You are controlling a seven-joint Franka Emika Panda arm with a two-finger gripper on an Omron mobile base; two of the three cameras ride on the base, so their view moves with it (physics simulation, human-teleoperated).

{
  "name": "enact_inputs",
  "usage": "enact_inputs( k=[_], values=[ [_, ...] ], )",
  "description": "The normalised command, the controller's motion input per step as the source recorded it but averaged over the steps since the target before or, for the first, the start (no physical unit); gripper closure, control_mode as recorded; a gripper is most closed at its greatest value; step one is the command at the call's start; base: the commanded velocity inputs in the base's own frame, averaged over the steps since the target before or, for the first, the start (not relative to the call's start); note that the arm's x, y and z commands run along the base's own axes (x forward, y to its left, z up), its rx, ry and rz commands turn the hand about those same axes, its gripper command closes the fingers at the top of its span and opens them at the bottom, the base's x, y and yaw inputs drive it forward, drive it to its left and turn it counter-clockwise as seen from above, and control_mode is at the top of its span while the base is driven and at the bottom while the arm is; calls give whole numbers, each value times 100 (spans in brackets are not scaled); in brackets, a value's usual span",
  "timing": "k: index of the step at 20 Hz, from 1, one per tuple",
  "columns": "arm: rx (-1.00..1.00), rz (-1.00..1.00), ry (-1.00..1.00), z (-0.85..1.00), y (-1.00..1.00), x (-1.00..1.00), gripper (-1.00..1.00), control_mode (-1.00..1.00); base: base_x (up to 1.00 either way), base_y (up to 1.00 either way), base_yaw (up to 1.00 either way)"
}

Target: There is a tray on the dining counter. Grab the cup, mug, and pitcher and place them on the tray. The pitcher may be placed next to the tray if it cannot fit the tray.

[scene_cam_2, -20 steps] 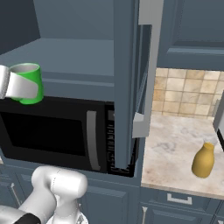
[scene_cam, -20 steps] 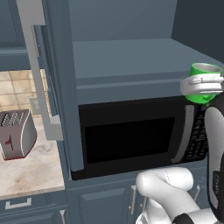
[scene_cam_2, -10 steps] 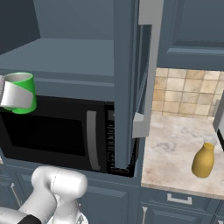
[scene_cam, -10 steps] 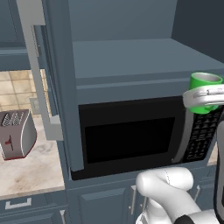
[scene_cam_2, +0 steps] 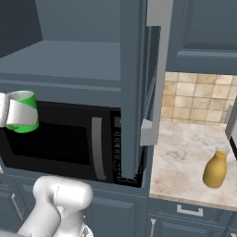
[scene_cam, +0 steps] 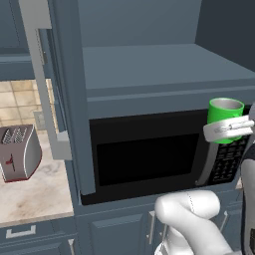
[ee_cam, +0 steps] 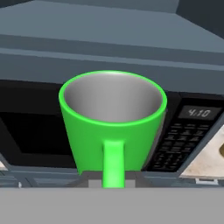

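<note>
Mug aloft before the microwave

The mug (scene_cam: 225, 117) hangs upright in the pincer (scene_cam: 228, 130), in front of the microwave (scene_cam_2: 60, 139) — pitcher (scene_cam_2: 215, 169) on the table (scene_cam_2: 185, 162) to its right, toaster (scene_cam: 18, 159) left.

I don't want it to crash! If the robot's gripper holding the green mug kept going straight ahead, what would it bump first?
Probably the black microwave. The gripper grips the bright green handled mug, which would touch first, though depth is unclear.

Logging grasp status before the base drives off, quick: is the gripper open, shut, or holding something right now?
Gripper: shut on the green mug, held upright in the air in front of the microwave.
</note>
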Motion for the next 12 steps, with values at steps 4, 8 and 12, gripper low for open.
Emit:
enact_inputs(
  k=[4,8,12],
  values=[
    [-4,7,0,-31,0,0,100,-100,0,0,0],
    [0,2,1,-10,0,-4,100,-100,0,0,0],
    [0,0,0,0,0,-5,100,100,-26,0,0]
  ],
)
